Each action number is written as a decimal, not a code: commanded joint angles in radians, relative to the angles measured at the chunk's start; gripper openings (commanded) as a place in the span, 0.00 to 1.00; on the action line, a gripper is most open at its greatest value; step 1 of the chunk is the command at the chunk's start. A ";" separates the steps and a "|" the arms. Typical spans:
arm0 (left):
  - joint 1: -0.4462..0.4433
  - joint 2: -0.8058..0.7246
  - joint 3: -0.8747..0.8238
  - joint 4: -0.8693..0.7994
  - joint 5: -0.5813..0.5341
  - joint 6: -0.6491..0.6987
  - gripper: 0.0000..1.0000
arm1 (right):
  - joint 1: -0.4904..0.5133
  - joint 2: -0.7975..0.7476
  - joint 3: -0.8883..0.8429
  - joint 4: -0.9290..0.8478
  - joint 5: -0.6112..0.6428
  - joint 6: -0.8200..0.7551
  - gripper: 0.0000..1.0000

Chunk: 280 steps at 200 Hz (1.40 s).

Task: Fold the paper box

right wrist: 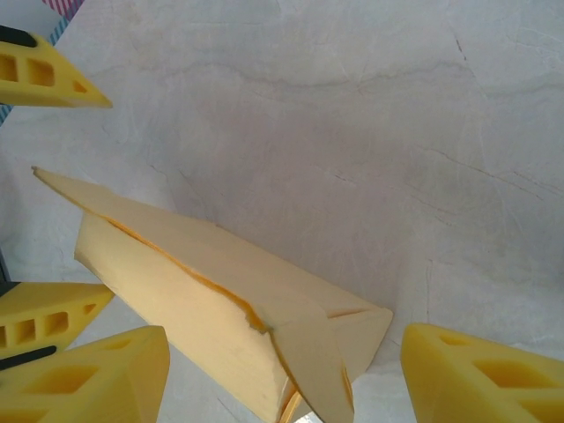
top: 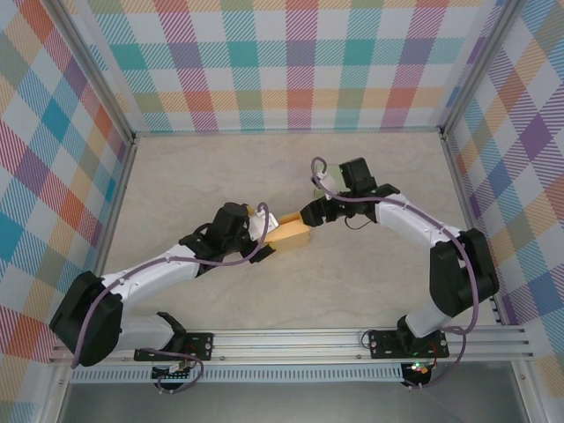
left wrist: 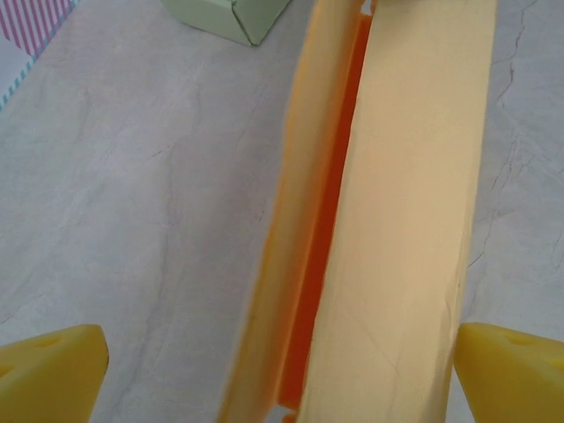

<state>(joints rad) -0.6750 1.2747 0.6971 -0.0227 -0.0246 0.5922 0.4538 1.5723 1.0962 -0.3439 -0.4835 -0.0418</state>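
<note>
From above, the paper box (top: pixel 291 234) lay mid-tabletop (top: pixel 203 167). Its long axis ran near-left to far-right, with the left gripper (top: pixel 263 231) at one end and the right gripper (top: pixel 310 214) at the other, about equally near.

Through the left wrist camera, the left gripper (left wrist: pixel 282 379) had its jaws wide, straddling the box (left wrist: pixel 414 220) lengthwise without pinching it. A pale green box (left wrist: pixel 233 18) sat beyond, out of the way.

Through the right wrist camera, the right gripper (right wrist: pixel 282 374) stood with jaws apart around the box's (right wrist: pixel 203 291) folded end. A gap showed on one side, so I judged nothing was gripped.
</note>
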 commanded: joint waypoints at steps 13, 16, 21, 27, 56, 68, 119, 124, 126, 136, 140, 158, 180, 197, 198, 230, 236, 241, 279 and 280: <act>-0.016 0.033 0.034 0.037 0.010 -0.010 0.99 | 0.023 0.011 0.034 -0.051 0.032 -0.036 0.65; -0.017 0.036 0.035 0.036 0.012 -0.010 0.98 | 0.024 0.011 0.034 -0.053 0.038 -0.033 0.63; -0.017 0.040 0.038 0.033 0.014 -0.012 0.98 | 0.027 0.009 0.034 -0.057 0.049 -0.029 0.61; -0.018 0.045 0.040 0.033 0.013 -0.012 0.97 | 0.030 0.006 0.034 -0.062 0.058 -0.025 0.58; -0.024 0.074 0.059 0.014 -0.005 -0.020 0.88 | 0.049 -0.012 0.028 -0.076 0.102 0.013 0.51; -0.027 0.085 0.066 0.008 -0.013 -0.022 0.82 | 0.060 -0.016 0.031 -0.085 0.118 0.024 0.48; -0.043 0.120 0.082 0.006 -0.034 -0.036 0.70 | 0.109 -0.005 0.056 -0.112 0.204 0.094 0.40; -0.045 0.124 0.084 0.006 -0.037 -0.036 0.70 | 0.112 -0.006 0.058 -0.113 0.211 0.103 0.39; -0.046 0.126 0.085 0.007 -0.039 -0.036 0.70 | 0.113 -0.006 0.059 -0.116 0.214 0.107 0.40; -0.048 0.133 0.089 0.009 -0.039 -0.037 0.70 | 0.119 -0.008 0.065 -0.126 0.228 0.126 0.39; -0.049 0.137 0.091 0.007 -0.039 -0.036 0.70 | 0.122 -0.009 0.066 -0.128 0.236 0.135 0.39; -0.053 0.153 0.102 -0.002 -0.042 -0.037 0.69 | 0.128 -0.008 0.077 -0.145 0.268 0.167 0.35; -0.059 0.163 0.104 -0.008 -0.051 -0.033 0.70 | 0.137 -0.003 0.085 -0.160 0.298 0.194 0.29; -0.061 0.159 0.101 -0.009 -0.063 -0.033 0.70 | 0.144 -0.004 0.088 -0.164 0.304 0.209 0.31; -0.061 0.160 0.101 -0.009 -0.063 -0.032 0.70 | 0.144 -0.004 0.089 -0.164 0.305 0.211 0.32; -0.061 0.166 0.113 -0.031 -0.076 -0.031 0.69 | 0.154 0.002 0.117 -0.202 0.345 0.231 0.34; -0.061 0.167 0.121 -0.039 -0.074 -0.031 0.69 | 0.155 0.004 0.120 -0.206 0.352 0.233 0.35; -0.061 0.172 0.126 -0.048 -0.075 -0.033 0.69 | 0.155 0.005 0.122 -0.210 0.356 0.236 0.35; -0.058 0.211 0.191 -0.118 -0.066 -0.041 0.56 | 0.158 -0.009 0.123 -0.213 0.355 0.240 0.33; -0.058 0.212 0.193 -0.120 -0.066 -0.042 0.56 | 0.158 -0.009 0.122 -0.212 0.354 0.240 0.33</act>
<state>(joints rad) -0.7261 1.4639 0.8333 -0.0879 -0.0917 0.5636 0.6041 1.5757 1.1923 -0.5255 -0.1333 0.1795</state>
